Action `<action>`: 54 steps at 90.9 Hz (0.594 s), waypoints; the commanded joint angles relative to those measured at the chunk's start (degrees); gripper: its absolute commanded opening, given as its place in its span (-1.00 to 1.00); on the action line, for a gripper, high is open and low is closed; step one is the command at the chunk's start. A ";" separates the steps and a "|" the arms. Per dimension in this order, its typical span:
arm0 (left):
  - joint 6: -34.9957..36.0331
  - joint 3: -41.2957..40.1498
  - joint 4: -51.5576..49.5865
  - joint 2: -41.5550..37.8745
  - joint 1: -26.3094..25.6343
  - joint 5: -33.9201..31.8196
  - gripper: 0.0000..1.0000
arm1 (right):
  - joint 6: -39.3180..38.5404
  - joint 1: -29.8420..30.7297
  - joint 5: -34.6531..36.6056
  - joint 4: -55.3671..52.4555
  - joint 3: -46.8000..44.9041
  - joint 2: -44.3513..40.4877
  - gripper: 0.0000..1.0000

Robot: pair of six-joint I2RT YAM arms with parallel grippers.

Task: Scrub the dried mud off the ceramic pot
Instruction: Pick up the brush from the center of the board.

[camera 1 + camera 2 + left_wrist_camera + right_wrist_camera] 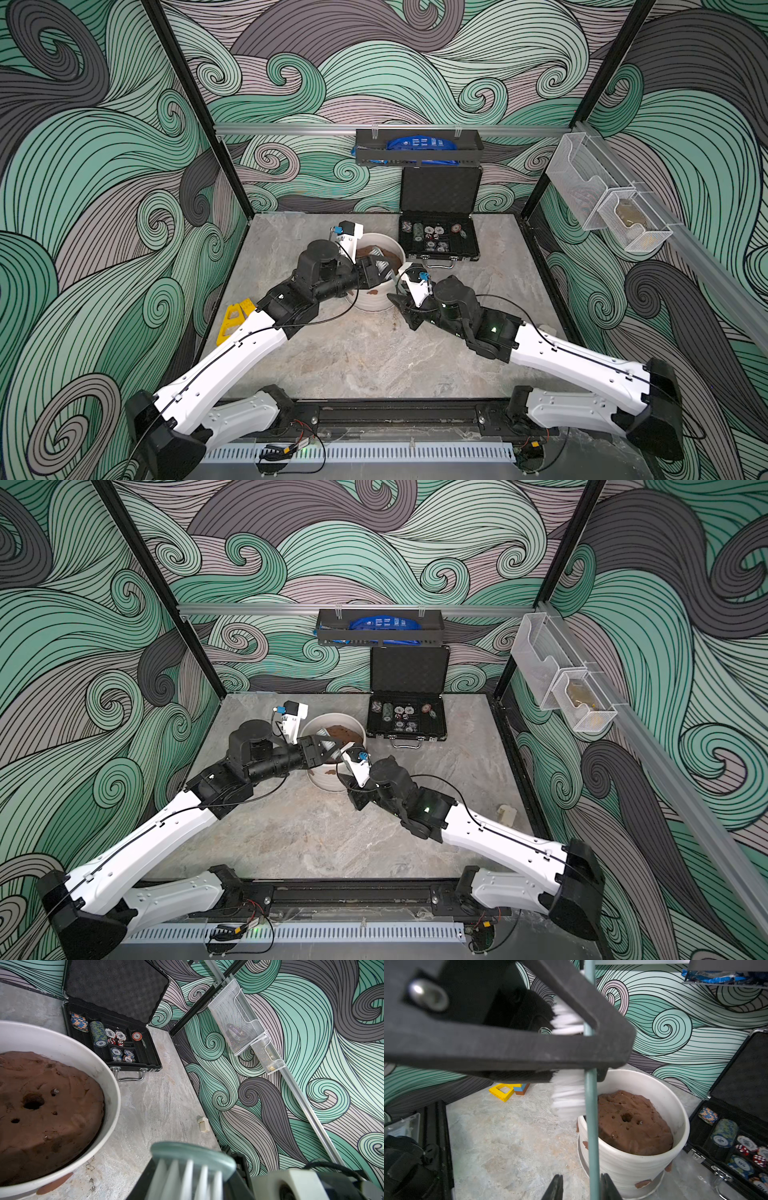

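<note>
Left gripper (pixel 380 268) clamped the scrub brush (pixel 590 1105) over the ceramic pot (pixel 623 1165), toward the tabletop's far edge. Right gripper (pixel 581 1186) straddled its handle, jaws apart. Dried mud (pixel 642 1184) looked unscrubbed. Judged next: bristles onto patches.

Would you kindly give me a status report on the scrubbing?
Left gripper clamps brush over ceramic pot. Right gripper open around brush handle. Dried mud patches on pot wall. Chip case nearby.

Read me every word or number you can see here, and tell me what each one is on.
"100": white chip in the black case.
"50": end of the green chip stack.
"5", likely: red chip.
Blue packet on the wall shelf: print too blurred to read.
</note>
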 commanded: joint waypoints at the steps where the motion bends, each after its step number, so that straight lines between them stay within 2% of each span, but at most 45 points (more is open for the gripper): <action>1: 2.95 1.35 2.67 0.55 1.16 2.96 -0.56 | 1.32 -1.65 -4.89 3.07 -1.07 -2.72 -0.18; 20: 7.81 2.23 7.21 2.36 4.15 14.71 -0.51 | 4.57 -8.99 -20.33 7.96 -2.55 -5.83 0.13; 36: 12.95 4.04 7.03 2.98 6.30 21.46 -0.50 | 7.98 -13.99 -33.59 12.84 -3.70 -7.34 0.18; 54: 13.72 4.62 10.24 2.54 8.13 26.58 -0.50 | 10.90 -17.19 -40.62 14.37 -4.83 -7.03 0.18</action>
